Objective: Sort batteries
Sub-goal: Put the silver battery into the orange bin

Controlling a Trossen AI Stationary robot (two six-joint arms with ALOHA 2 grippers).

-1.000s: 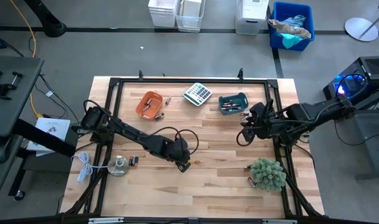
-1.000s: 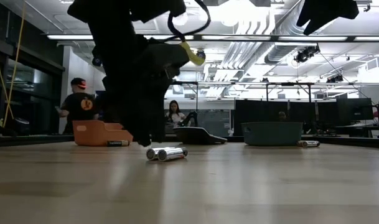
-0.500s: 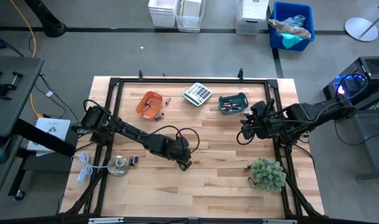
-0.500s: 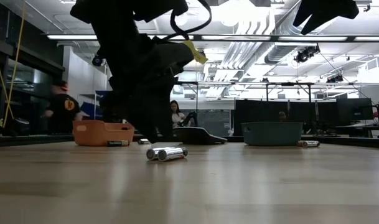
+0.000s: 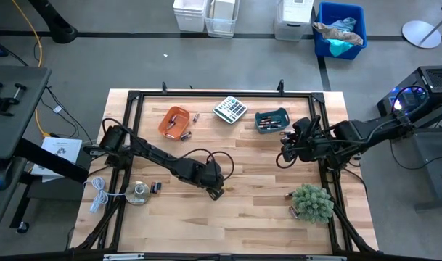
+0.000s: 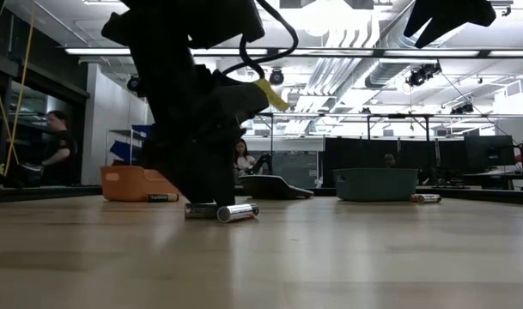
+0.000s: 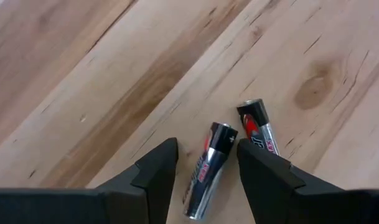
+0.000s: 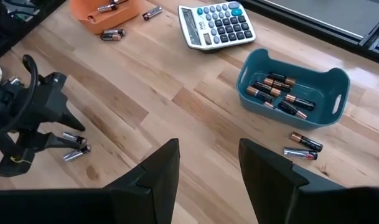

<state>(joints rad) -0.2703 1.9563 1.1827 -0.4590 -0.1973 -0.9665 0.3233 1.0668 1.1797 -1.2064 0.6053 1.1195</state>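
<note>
With the left gripper [image 7: 205, 163] lowered, its fingers [image 7: 157, 171] spread open around one silver-and-black cylindrical battery [image 7: 206, 169] mid-desk, the touching second battery [image 7: 259, 127] could be nudged away or pinched along; the right gripper [image 8: 205, 163] waits open, raised at the right.

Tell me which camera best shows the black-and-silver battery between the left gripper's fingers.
Left wrist view: the black-and-silver battery lies flat between the open fingers. Low view shows it partly hidden behind the left gripper; high view has it hidden under the gripper, and right wrist view shows it tiny.

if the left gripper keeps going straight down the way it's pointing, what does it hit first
Most likely the battery lying between the open fingers of the left gripper. A second battery lies just outside one finger, and the wooden table sits right beneath.
</note>
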